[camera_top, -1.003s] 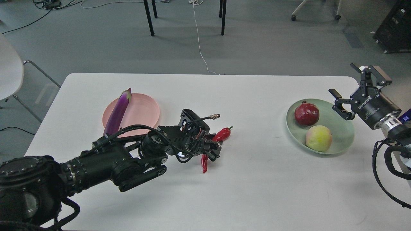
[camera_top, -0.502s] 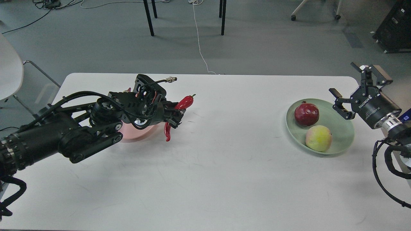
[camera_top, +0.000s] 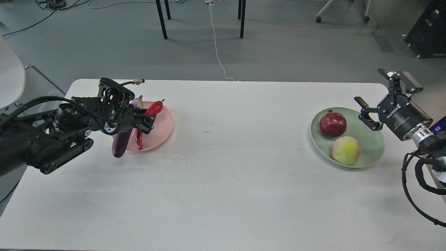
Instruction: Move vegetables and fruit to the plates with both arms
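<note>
Holding the red chili pepper (camera_top: 150, 116) over the pink plate (camera_top: 163, 122), the left gripper (camera_top: 148, 120) appears clamped around the pepper's middle, though the dark fingers are hard to separate. The eggplant (camera_top: 120, 144) lies across the plate's near-left rim, its middle hidden by the gripper. At right, the right gripper (camera_top: 378, 96) hangs with fingers spread beside the green plate (camera_top: 373, 143), which carries the pomegranate (camera_top: 332, 123) and yellow-green fruit (camera_top: 345, 150).

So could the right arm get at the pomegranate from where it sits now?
Probably yes. The right hand hangs open just beside the green plate, with nothing between it and the pomegranate; the yellow-green fruit sits nearer, clear of that path.
</note>
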